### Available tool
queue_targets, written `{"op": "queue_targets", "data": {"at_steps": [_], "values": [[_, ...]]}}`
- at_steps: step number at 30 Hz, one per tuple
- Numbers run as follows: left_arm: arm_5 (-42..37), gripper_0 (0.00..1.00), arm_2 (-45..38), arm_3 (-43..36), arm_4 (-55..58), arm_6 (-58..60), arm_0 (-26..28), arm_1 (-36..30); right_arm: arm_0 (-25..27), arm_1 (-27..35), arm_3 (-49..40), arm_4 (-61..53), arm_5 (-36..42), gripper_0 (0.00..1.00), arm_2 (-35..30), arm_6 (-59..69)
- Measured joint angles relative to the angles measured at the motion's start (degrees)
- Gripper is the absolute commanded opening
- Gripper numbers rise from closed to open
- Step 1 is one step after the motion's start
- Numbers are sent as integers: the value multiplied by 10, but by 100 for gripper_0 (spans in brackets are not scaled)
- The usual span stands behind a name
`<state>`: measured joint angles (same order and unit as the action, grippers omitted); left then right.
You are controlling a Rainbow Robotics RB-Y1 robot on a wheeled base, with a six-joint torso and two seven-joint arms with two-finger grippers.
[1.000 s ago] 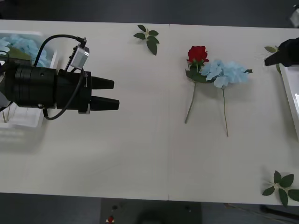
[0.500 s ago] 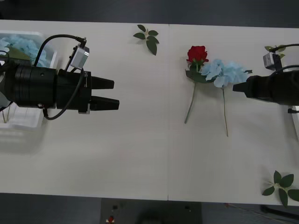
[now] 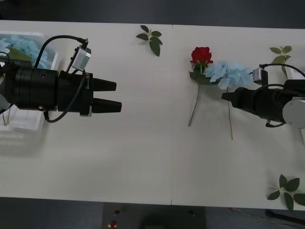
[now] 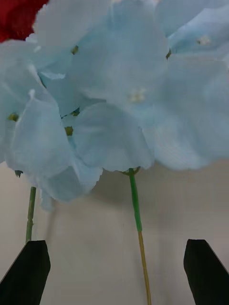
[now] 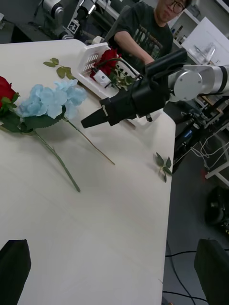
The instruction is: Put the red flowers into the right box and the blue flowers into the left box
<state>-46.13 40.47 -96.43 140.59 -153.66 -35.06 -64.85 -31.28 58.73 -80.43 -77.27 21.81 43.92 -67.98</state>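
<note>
Broad bare table between left gripper and the flowers; nothing in that lane. Leaf sprig near far edge, well off it. Red rose touching blue flower, heads overlapping, stems splayed apart. Right gripper just beside the blue stem, fingers spread either side of it. Second sprig at near right corner. Right box beyond, roses inside.
</note>
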Motion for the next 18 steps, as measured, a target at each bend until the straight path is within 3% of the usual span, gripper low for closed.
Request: {"op": "queue_targets", "data": {"at_steps": [3, 8, 18], "values": [[0, 100, 0, 0, 0, 0, 0, 0, 0, -8, 7, 10, 6, 82, 0, 0], [0, 100, 0, 0, 0, 0, 0, 0, -6, -9, 8, 18, 89, 82, 0, 0], [0, 100, 0, 0, 0, 0, 0, 0, -46, -38, 59, 31, 117, 82, 0, 0]]}}
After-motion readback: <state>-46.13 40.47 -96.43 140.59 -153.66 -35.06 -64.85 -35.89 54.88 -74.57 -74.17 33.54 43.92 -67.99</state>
